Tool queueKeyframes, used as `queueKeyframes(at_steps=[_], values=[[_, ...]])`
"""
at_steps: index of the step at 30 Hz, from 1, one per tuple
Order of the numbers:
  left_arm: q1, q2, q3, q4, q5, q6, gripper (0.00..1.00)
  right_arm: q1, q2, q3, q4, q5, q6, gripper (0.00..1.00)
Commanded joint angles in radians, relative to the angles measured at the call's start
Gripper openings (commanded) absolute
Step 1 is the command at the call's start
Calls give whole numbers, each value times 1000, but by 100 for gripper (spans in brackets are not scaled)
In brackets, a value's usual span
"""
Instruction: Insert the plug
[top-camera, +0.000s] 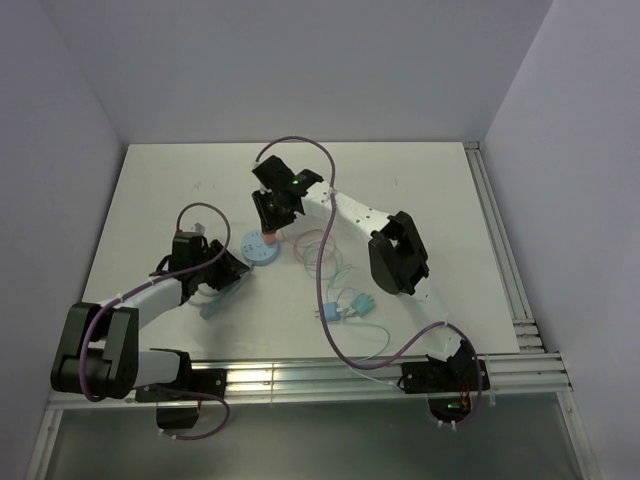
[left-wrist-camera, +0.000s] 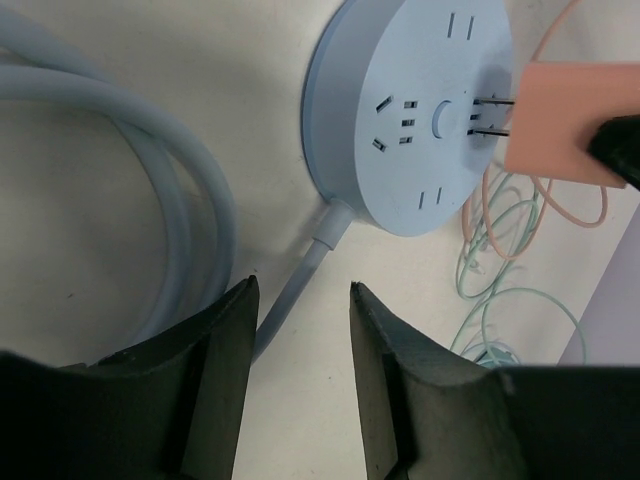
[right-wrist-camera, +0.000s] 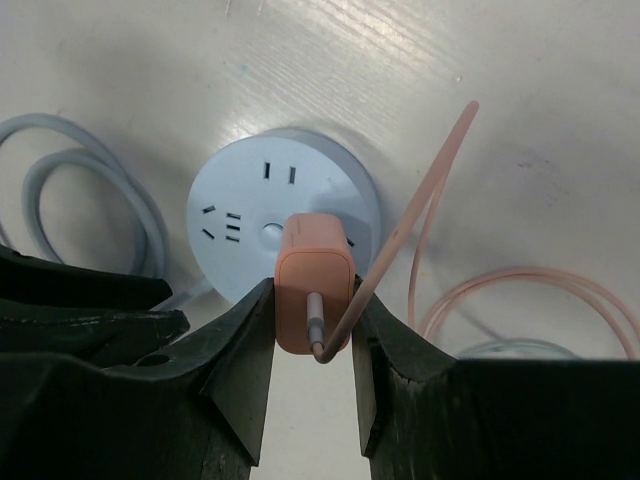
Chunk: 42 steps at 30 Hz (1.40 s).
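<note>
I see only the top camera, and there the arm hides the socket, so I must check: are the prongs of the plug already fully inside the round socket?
Observer: No. In the left wrist view, two bare metal prongs show between the orange plug and the face of the blue socket, with their tips at a pair of slots.
Operator: Does the right tool hold the plug well?
Observer: Yes. The right wrist view shows the right tool clamped on both sides of the plug body, with the cable leaving from the back.

White table (top-camera: 450, 200), green cable coil (left-wrist-camera: 520, 292), pale-blue adapters (top-camera: 352, 305)
</note>
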Motion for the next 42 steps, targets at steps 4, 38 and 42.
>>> queueKeyframes(at_steps=[4,38,42], values=[[-24,2,-23,46,-23,-12,47,28,7,27,4,49,26,0],[-171,143,-17,70,-193,-12,0,58,60,151,-141,191,-76,0],[-173,140,-27,84,-169,-9,0,68,60,101,-105,206,-79,0]])
